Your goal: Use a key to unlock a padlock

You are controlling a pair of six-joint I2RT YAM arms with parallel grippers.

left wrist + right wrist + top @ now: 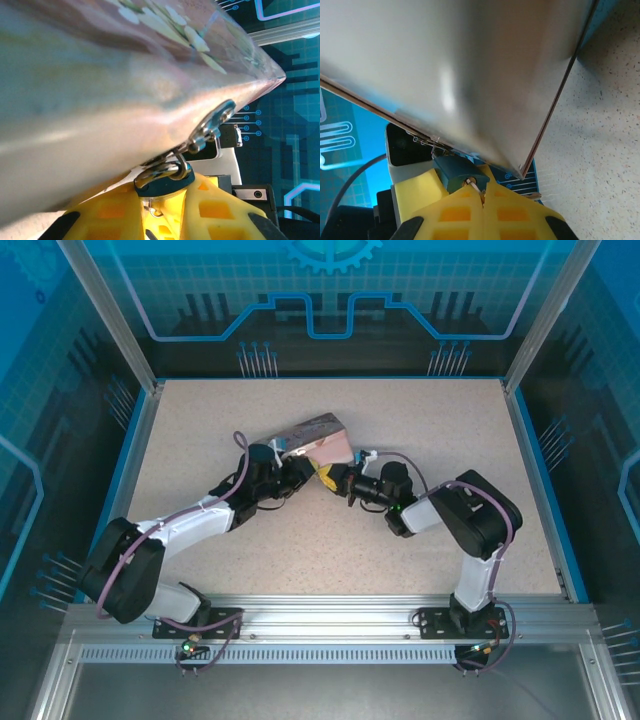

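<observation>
Speckled beige table (450, 440) is spreading beneath both arms, with blue circuit-print walls (200, 300) closing it in. I am running my left claw (167, 200) narrow, and its yellow gridded fingers (115, 212) seem to be pinching the padlock (162, 184) right at their tips. Above that claw the pink tin (100, 100) is looming, smooth glossy metal with a pale leaf print. A silvery hasp loop (215, 117) is hanging off its edge, linking down to the thin bright shackle (165, 170).

I am keeping my right claw (482, 195) squeezed tight on the key (476, 186), a thin grey sliver poking out just ahead of its fingertips and meeting the round keyhole in the teal body.

I am judging this to be the insertion step. Next I am needing to seat the key fully, then twist the right wrist while the left claw is bracing the lock.
</observation>
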